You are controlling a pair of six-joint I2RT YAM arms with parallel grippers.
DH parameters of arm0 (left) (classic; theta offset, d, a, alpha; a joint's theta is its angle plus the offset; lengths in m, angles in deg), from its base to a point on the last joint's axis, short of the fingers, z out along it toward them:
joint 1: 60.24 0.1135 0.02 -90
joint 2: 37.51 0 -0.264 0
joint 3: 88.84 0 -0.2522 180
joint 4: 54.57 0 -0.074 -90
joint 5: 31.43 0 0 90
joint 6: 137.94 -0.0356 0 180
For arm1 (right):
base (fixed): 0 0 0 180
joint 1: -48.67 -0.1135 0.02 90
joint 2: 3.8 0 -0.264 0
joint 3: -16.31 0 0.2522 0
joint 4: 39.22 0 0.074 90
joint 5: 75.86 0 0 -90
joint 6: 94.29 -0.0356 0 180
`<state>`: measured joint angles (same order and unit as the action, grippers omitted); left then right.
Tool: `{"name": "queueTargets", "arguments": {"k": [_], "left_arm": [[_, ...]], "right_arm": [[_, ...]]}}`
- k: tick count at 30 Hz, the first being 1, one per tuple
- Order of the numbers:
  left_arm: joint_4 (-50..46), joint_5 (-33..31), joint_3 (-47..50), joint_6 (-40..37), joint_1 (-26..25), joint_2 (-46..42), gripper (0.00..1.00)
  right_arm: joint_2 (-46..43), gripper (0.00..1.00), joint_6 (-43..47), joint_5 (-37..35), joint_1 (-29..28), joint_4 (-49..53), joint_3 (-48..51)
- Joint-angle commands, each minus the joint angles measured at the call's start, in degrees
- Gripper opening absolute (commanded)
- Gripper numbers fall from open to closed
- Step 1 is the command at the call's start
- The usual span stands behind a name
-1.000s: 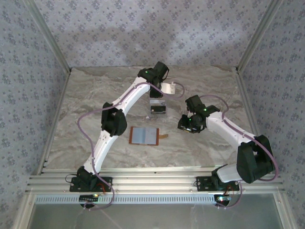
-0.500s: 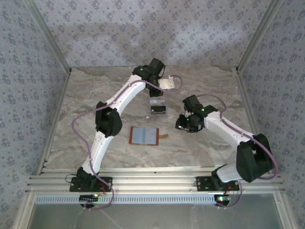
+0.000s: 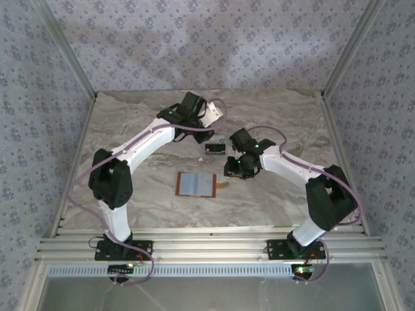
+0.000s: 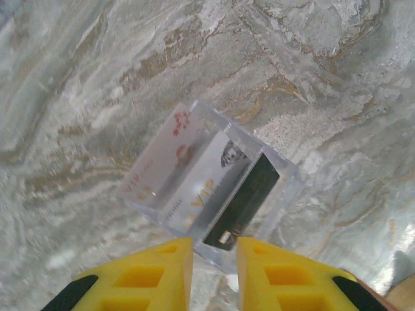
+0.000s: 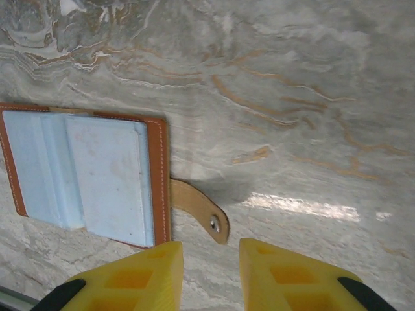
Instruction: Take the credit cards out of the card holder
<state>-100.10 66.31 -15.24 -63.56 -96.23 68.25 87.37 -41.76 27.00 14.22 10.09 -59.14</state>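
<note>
The card holder [image 3: 196, 184] lies open and flat on the marble, orange-brown with a grey-blue inside [image 5: 97, 175]. Its strap tab [image 5: 200, 208] points right. My right gripper [image 5: 211, 259] hovers just right of the holder [image 3: 232, 170], open by a narrow gap with nothing between its fingers. The credit cards stand in a clear plastic tray [image 3: 215, 148]: a dark card [image 4: 245, 194] and whitish cards [image 4: 198, 188] beside it. Just short of that tray, my left gripper [image 4: 215, 253] is open by a narrow gap and holds nothing [image 3: 202, 134].
Marble tabletop [image 3: 279, 194] with patterned walls on three sides. The left arm arches over the table's left half, the right arm over the right half. A metal rail [image 3: 207, 249] runs along the near edge.
The left arm has swung left, its elbow moving far out and its gripper rising. The right gripper has slid left toward the card holder's strap.
</note>
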Motion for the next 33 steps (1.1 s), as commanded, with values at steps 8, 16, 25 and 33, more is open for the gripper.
{"name": "queueTargets", "arguments": {"k": [8,16,25,33], "left_arm": [[16.9,2.5,21.3,34.6,2.3,-15.0,0.26],[14.4,-1.6,26.2,47.2,3.2,-20.7,0.28],[8.0,-0.1,24.8,53.2,2.9,-19.4,0.28],[7.9,-0.5,25.6,55.2,-0.8,-17.0,0.27]], "right_arm": [[6.4,0.29,0.0,2.3,-3.1,-0.7,-4.3],[8.9,0.29,0.5,2.6,-3.9,-0.6,-3.7],[10.9,0.28,0.8,2.1,-3.7,-0.8,-2.1],[12.4,0.22,0.7,2.4,-3.6,-3.5,-0.2]]}}
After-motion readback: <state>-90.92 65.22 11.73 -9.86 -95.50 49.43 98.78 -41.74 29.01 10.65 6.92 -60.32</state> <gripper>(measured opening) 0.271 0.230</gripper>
